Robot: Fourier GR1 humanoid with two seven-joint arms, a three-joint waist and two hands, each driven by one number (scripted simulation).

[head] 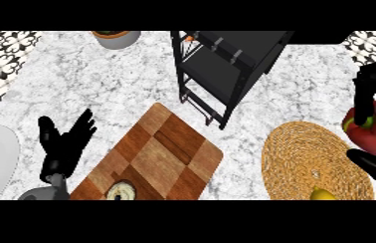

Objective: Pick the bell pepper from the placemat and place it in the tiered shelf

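Here, in the head view, the right hand shows at the right edge, its black fingers curled round the red pepper, which sits just past the mat's upper right rim. A yellow thing lies at the mat's lower edge. The black shelf stands at top centre, well apart from the pepper. A wooden board lies tilted at lower centre, a round item on its near end. The left hand rests wide open, fingers up, left of the board. A pot is at the top.
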